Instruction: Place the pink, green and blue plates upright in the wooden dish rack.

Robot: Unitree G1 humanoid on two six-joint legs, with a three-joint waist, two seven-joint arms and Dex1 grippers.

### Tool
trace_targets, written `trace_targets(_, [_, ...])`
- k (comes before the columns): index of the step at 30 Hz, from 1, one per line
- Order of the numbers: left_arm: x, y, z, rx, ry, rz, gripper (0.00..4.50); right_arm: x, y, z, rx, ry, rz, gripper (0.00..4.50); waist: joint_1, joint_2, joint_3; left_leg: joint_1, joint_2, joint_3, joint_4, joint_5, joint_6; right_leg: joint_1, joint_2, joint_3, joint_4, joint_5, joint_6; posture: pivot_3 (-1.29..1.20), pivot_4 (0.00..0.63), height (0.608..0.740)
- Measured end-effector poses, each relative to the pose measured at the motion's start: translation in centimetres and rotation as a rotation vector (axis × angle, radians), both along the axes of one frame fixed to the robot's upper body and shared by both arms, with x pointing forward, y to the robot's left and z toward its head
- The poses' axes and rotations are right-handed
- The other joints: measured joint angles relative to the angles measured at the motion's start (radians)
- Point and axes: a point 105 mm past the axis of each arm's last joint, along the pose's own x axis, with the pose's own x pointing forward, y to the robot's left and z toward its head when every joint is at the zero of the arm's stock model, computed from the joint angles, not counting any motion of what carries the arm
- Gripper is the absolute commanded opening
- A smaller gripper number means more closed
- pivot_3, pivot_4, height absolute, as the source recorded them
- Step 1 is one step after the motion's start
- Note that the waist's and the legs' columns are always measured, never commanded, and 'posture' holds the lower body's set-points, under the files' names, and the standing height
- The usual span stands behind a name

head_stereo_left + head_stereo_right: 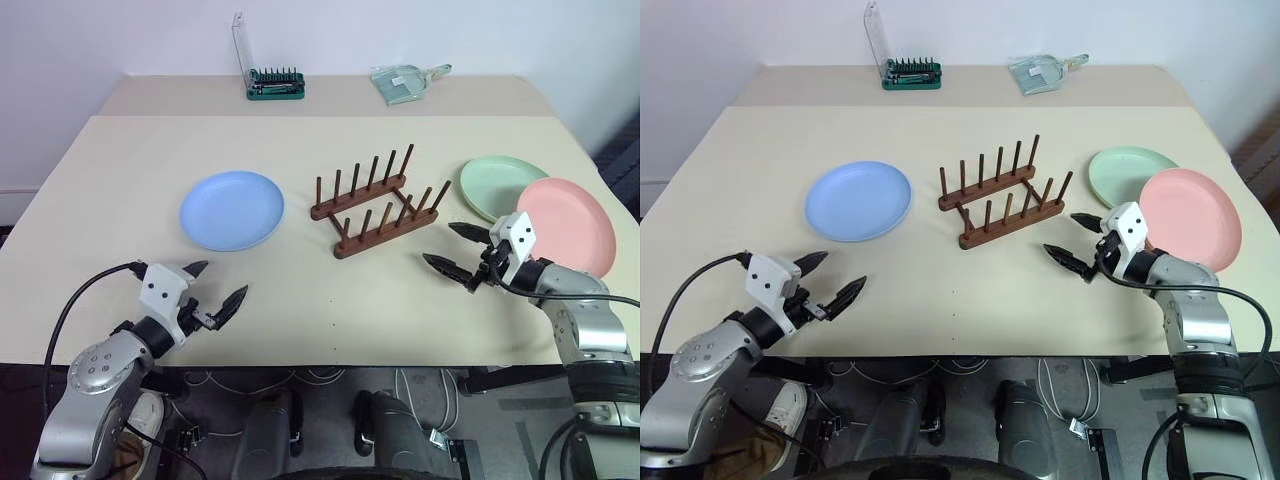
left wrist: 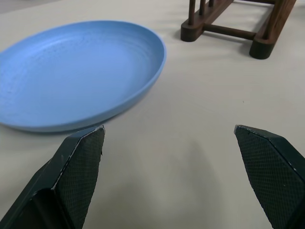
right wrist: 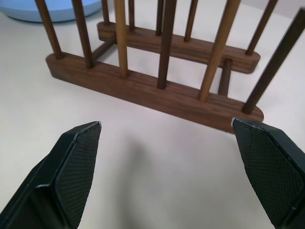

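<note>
Matte beige table (image 1: pixel 300 300) bears round blue plate (image 1: pixel 232 209), pegged wooden rack (image 1: pixel 375 200).

plates: 3 total, 1 blue plate (image 1: pixel 232 209), 1 green plate (image 1: pixel 497 184), 1 pink plate (image 1: pixel 567 224).
wooden dish rack (image 1: pixel 376 201): 1, with 2 rails, 6 pegs per rail, 12 pegs total.
bit holder (image 1: pixel 274 82) with clear lid: 1, at far edge.
clear dustpan-like item (image 1: pixel 405 81): 1, at far edge.
grippers: 2, left gripper (image 1: pixel 213 292) and right gripper (image 1: pixel 458 250), 2 black fingers each.
bench (image 1: pixel 300 300): 1.
</note>
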Motion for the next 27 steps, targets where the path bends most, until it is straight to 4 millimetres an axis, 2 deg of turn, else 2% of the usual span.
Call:
trace_targets(14, [0.0,-0.9,-0.1,-0.01,0.01,-0.049,4.5,-0.3,-0.2,0.0,-0.006,0.011,-0.002,4.46,0.0,0.0,0.0,0.0,0.0,0.002,-0.001,0.0,0.0,-0.005,0.0,0.002,0.0,0.0,0.0,0.0,0.15,0.74])
trace_targets(21, [-0.1,-1.5,-0.4,-0.013,0.02,-0.074,4.5,-1.0,-0.1,-0.7,-0.004,0.033,-0.002,4.46,0.0,0.0,0.0,0.0,0.001,0.003,-0.002,0.0,0.0,-0.005,0.0,0.002,0.0,0.0,0.0,0.0,0.15,0.74])
trace_targets(24, [0.2,-2.7,-0.1,-0.025,0.033,-0.156,4.5,-1.5,-0.1,-0.8,-0.003,0.035,-0.008,4.46,0.005,0.0,0.0,-0.001,0.001,0.003,-0.002,0.0,0.0,-0.006,0.0,0.002,0.0,0.0,0.0,0.0,0.15,0.74])
trace_targets(27, [1.7,-5.3,1.1,-0.002,0.0,-0.292,4.5,-2.3,0.5,-0.9,-0.004,0.039,-0.006,4.46,0.011,0.0,0.0,-0.001,0.001,0.004,-0.002,0.0,0.0,-0.005,0.0,0.002,-0.001,0.0,0.0,0.0,0.15,0.74])
